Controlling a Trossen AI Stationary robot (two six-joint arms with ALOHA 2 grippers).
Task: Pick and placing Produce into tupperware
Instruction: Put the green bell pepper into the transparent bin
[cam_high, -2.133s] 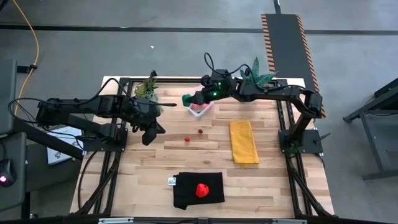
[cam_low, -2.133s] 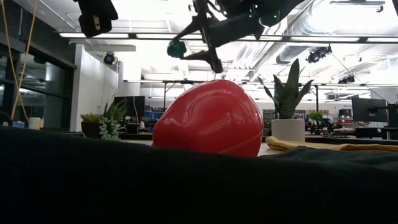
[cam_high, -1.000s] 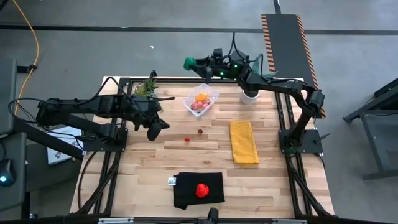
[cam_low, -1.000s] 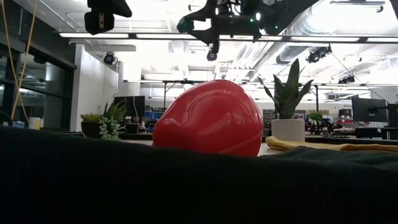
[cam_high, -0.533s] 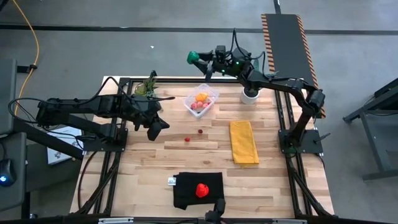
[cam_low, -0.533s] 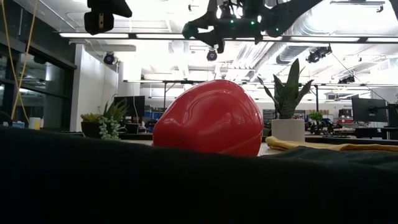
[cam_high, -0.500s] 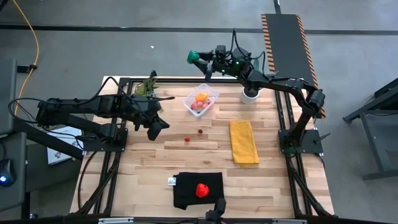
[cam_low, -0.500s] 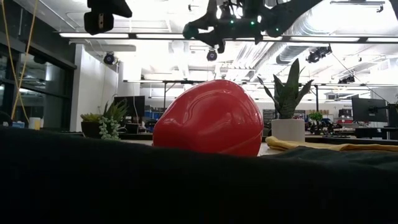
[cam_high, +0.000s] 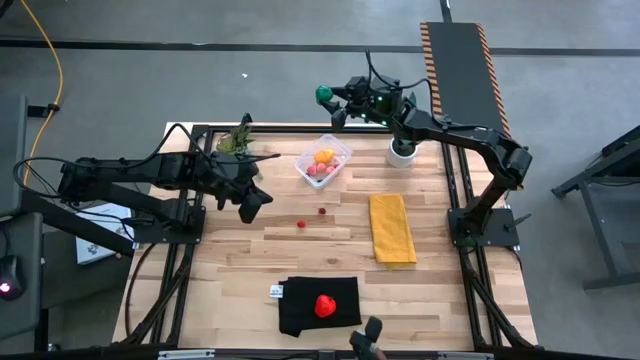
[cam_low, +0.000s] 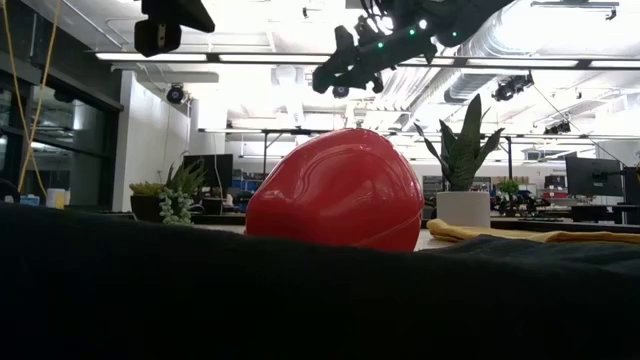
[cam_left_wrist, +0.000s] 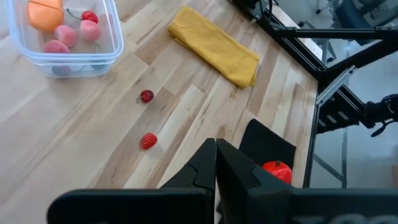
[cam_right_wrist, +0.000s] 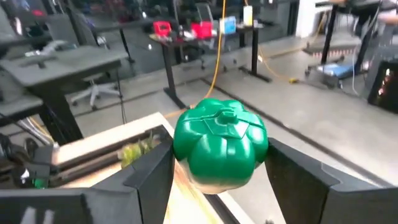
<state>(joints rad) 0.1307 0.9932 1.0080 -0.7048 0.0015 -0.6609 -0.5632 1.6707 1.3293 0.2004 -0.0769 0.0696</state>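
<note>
My right gripper is raised beyond the table's far edge and shut on a green produce piece. The clear tupperware stands on the table near the far edge, with an orange piece and pink pieces inside. Two small red berries lie on the wood. A red strawberry-like piece rests on a black cloth near the front edge. My left gripper hangs shut over the table's left part, touching nothing. My right gripper pinches the green piece between its two fingers, one on each side. The fingers lie roughly level and point toward the table's left. The piece is lifted clear, high above the table, with its lobed top turned back toward the wrist.
A folded yellow cloth lies right of centre. A white pot with a spiky plant stands at the far right, under my right arm. A small green plant stands at the far left. Bare wood lies between the berries and the black cloth.
My right gripper has moved away past the table's far edge and risen a little, rolling and tipping its wrist. It has kept hold of the green piece, which stays lifted clear.
</note>
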